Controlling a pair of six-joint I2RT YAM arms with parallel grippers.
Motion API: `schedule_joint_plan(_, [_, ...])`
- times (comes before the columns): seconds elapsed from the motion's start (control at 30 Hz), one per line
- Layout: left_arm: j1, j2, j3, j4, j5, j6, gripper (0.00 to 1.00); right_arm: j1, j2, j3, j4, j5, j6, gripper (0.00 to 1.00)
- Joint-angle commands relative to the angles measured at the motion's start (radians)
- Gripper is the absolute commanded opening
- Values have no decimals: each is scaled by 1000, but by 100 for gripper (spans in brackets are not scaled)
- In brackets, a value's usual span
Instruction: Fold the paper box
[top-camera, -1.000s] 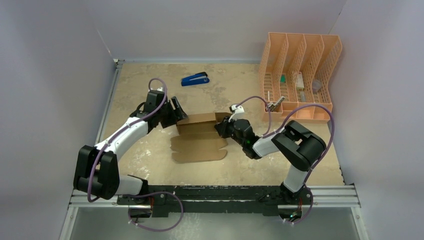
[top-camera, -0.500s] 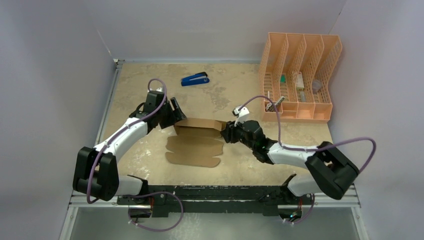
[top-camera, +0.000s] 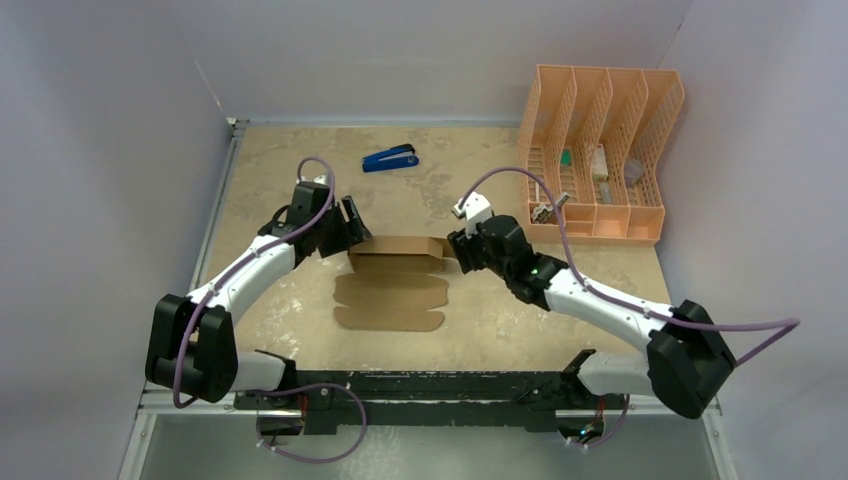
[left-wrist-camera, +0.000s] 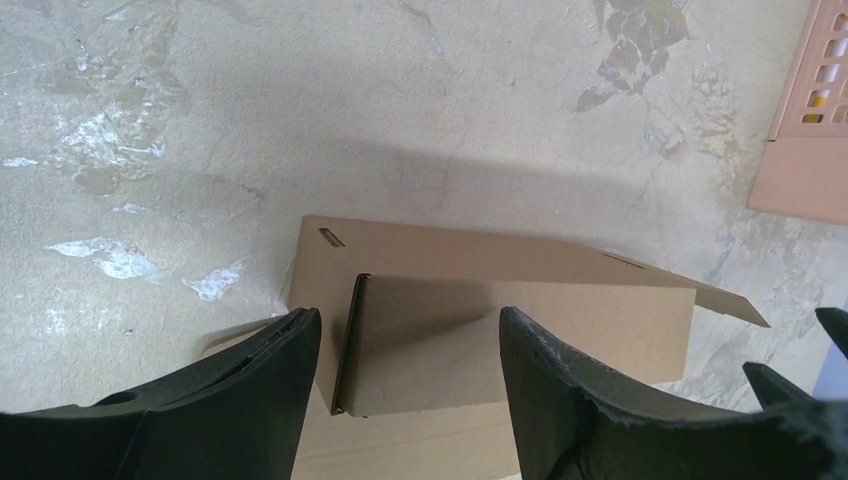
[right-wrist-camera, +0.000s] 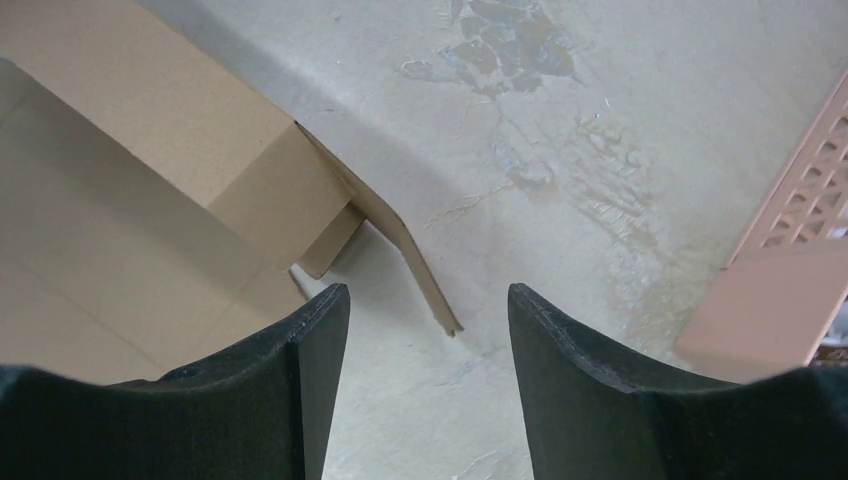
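We judge the folding to be early. The plain brown cardboard paper box (top-camera: 392, 285) lies near the middle of the mottled beige tabletop (top-camera: 470, 180), between the two arms. Only its left end wall and far long panel stand up off the surface, the panel as a low wall. The left wrist view shows that wall creased along its length, with a small slot cut near each upper corner. At its right end a short tab and a thin pointed flap stick out loose, tucked into nothing.

The nearer panels, with their rounded end flaps, lie flat on the table towards the arm bases. What is left, as we read it, is most of the job: raising the near long wall, standing up the other end wall, and locking the tabs.

The sheet's long axis runs left to right across the table, parallel to the near edge. The raised wall is on the far side, and the flat rounded flaps point outwards to left and right.

The left gripper (top-camera: 352, 232) sits at the left end of the raised wall with its jaws spread, pinching nothing that we can see. The right gripper (top-camera: 458, 250) sits just beside the wall's right end, its jaws also spread, with only the tip of the loose thin flap between them.
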Motion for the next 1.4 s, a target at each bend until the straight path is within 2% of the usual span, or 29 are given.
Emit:
schedule_joint_plan(0.0, [-3, -17, 37, -2, -5, 30, 65, -3, 79, 116, -106, 23, -154, 63])
schedule_joint_plan(0.2, [-3, -16, 41, -8, -2, 36, 65, -6, 176, 225, -126, 3, -275, 64])
schedule_joint_plan(0.37, [-3, -16, 43, -9, 3, 36, 65, -19, 275, 280, -140, -50, -331, 58])
schedule_joint_plan(0.57, [-3, -17, 41, -8, 10, 34, 65, -21, 349, 312, -158, -107, -328, 47])
schedule_joint_plan(0.77, [-3, -19, 25, 23, 40, 2, 65, -22, 381, 347, -190, -176, -224, 29])
schedule_joint_plan(0.97, [-3, -33, -4, 79, 87, -55, 65, -17, 389, 360, -134, -188, -57, 13])
schedule_joint_plan(1.1, [-3, -40, -16, 99, 104, -82, 64, -10, 384, 345, -84, -146, 80, 11])
schedule_joint_plan(1.37, [-3, -65, -23, 138, 150, -140, 64, 19, 434, 327, -28, -52, 243, 14])
